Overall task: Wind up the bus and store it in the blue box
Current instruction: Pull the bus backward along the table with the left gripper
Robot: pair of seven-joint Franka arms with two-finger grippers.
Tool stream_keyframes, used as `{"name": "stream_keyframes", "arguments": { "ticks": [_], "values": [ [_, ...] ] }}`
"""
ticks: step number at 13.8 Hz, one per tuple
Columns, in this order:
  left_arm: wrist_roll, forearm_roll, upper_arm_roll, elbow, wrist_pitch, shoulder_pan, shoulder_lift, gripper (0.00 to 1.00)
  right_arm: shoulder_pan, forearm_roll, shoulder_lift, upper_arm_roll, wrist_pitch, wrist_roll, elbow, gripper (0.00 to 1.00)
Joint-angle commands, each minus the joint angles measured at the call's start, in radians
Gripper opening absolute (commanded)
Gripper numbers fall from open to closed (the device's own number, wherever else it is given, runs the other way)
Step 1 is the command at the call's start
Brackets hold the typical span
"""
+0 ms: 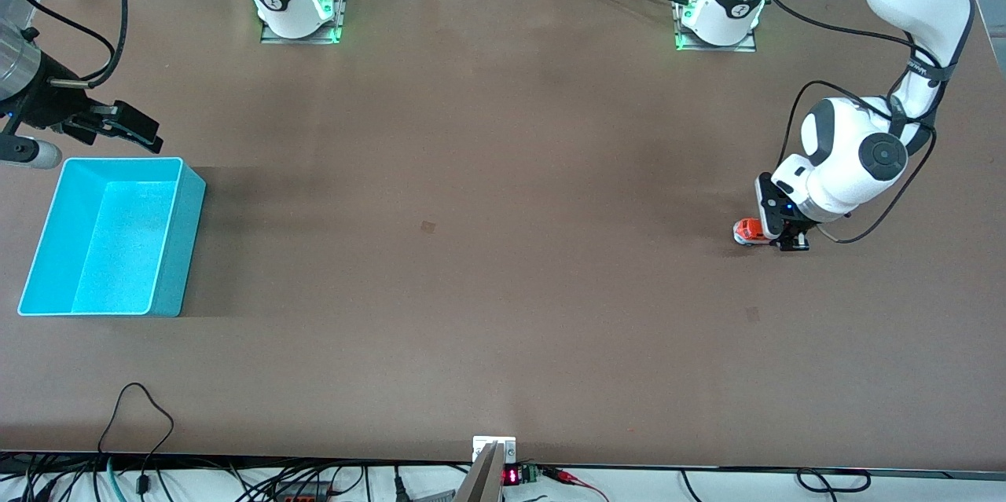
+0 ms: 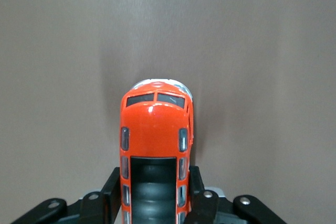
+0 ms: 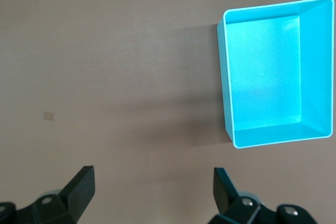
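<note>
Bus pinched at the left arm's end of the table, blue box empty at the right arm's end.

We found the left gripper [image 1: 790,241] closed on the bus [image 1: 747,231], its fingers [image 2: 113,184] pressed against the two long flanks at the rear half while the toy sat on the table [image 1: 487,251]. The blue box [image 1: 169,247] lay well apart from it, with nothing inside. The right gripper [image 1: 126,125] waited with jaws spread wide, hovering over the table just beside the box's rim farthest from the front camera. We judged the bus light, rigid and glossy, so likely to slip under a loose pinch; the flat sides looked the surest hold, clear of the wheels. We could read no brand or lettering on bus or box.
</note>
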Motion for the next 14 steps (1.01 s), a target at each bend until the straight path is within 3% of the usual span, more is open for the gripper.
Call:
{"name": "stream_keyframes", "arguments": {
  "ticks": [1, 12, 13, 14],
  "values": [
    [0.036, 0.015, -0.004, 0.007, -0.019, 0.058, 0.055, 0.38, 0.001, 0.009, -0.011, 0.003, -0.004, 0.008, -0.007, 1.00],
    [0.231, 0.014, -0.006, 0.054, -0.022, 0.238, 0.103, 0.40, -0.001, 0.011, -0.011, 0.003, -0.005, 0.008, -0.007, 1.00],
    [0.235, 0.015, -0.006, 0.064, -0.045, 0.238, 0.098, 0.53, 0.001, 0.011, -0.011, 0.003, -0.005, 0.008, -0.007, 1.00],
    [0.234, 0.014, -0.009, 0.074, -0.080, 0.238, 0.093, 0.88, 0.001, 0.009, -0.011, 0.003, -0.005, 0.008, -0.007, 1.00]
  ]
}}
